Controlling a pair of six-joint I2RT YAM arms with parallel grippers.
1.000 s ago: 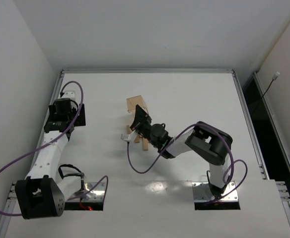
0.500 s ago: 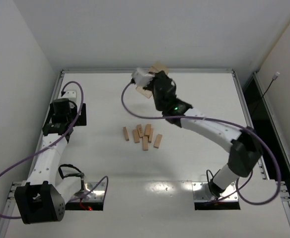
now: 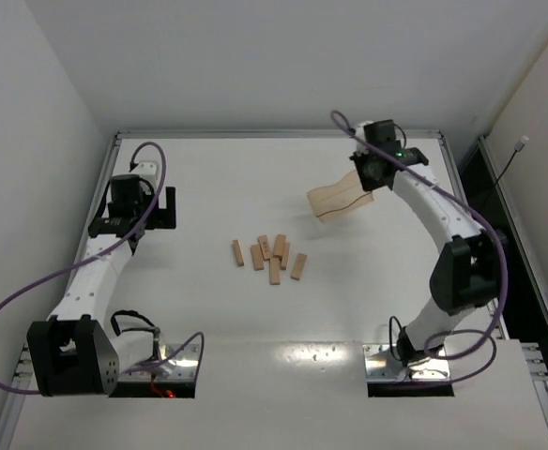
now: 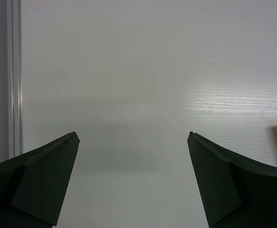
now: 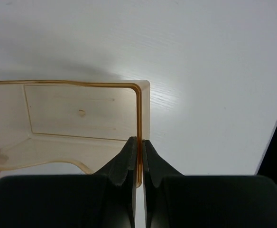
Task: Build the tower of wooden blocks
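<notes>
Your right claw (image 5: 139, 142): pinches the tray (image 3: 338, 199) by its rim. Your left claw (image 4: 133, 135): wide, empty. Hazard: the thin rim grip may slip, and a falling tray could scatter the loose wood blocks (image 3: 269, 255).

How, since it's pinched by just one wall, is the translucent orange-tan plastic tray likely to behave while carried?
Probably light: the translucent orange-tan plastic tray appears empty, hanging from one thin wall in the right arm's shut jaws. It may tilt or swing, since the grip is near a corner, off-centre. Its smooth plastic could slip if jolted.
</notes>
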